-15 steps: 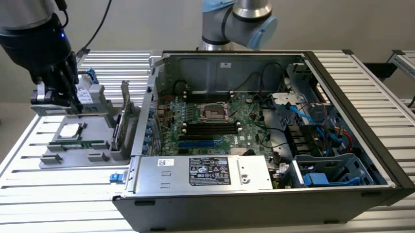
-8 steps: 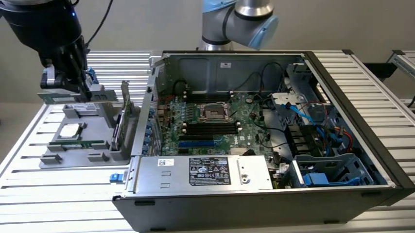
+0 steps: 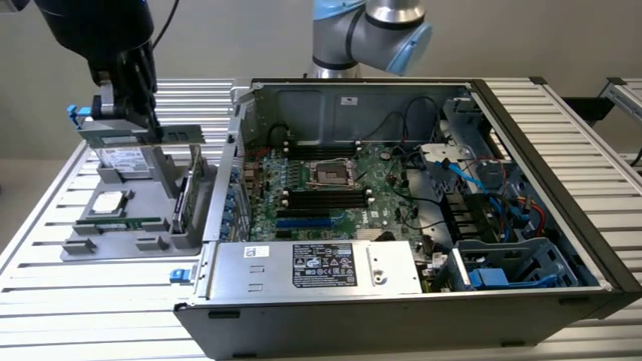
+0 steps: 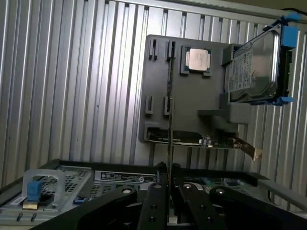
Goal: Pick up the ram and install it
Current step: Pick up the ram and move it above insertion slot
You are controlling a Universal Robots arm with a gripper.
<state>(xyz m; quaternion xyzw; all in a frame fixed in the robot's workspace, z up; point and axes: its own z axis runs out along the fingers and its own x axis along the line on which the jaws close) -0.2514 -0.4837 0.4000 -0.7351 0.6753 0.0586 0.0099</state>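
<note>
We find open air around the gripper (image 3: 134,113), which hangs over the grey tray (image 3: 75,248) at the exterior view's left. The tilted hard drive (image 3: 122,160) sits just below it, and the upright side wall of the open computer case (image 3: 401,316) stands between it and the motherboard's black slots (image 3: 326,197). The black wrist points down over the tray, its fingers clamped on the ram (image 4: 169,143). In the wrist view we see the ram edge-on, a long thin dark stick reaching out from between the fingers, held above the tray.
</note>
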